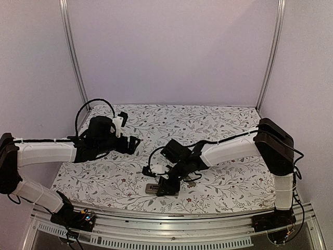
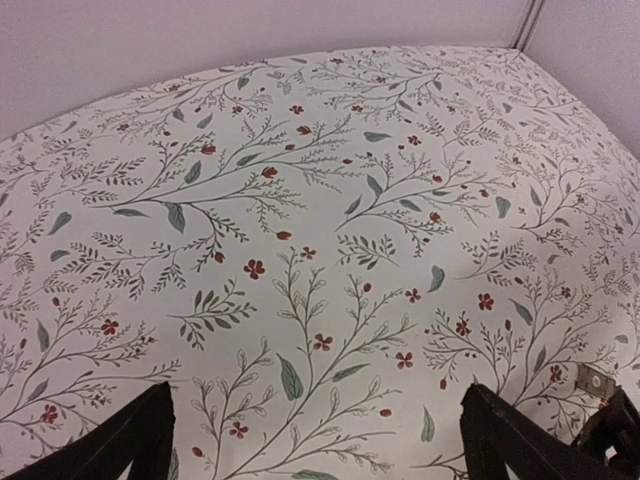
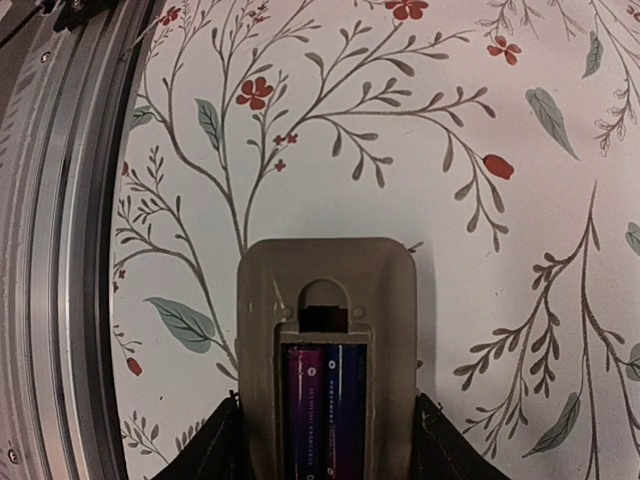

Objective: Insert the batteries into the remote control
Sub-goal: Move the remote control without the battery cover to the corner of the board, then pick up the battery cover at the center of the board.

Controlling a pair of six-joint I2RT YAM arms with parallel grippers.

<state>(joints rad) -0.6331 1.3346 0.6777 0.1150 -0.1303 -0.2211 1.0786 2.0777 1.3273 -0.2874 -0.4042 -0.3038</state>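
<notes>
The remote control (image 3: 325, 290) lies back up on the floral cloth, its tan-grey back showing. Two batteries (image 3: 325, 410), one purple and one blue, lie side by side in its dark recess. My right gripper (image 3: 325, 445) has a finger against each long side of the remote and is opening. In the top view the remote (image 1: 152, 188) lies near the table's front edge with the right gripper (image 1: 166, 186) on it. My left gripper (image 1: 132, 145) is open and empty over the cloth at the left, and its view (image 2: 315, 440) shows only cloth between the fingers.
The metal front rail (image 3: 60, 250) runs close beside the remote. A small flat grey piece (image 2: 597, 381) lies on the cloth at the right edge of the left wrist view. Frame posts (image 1: 73, 52) stand at the back corners.
</notes>
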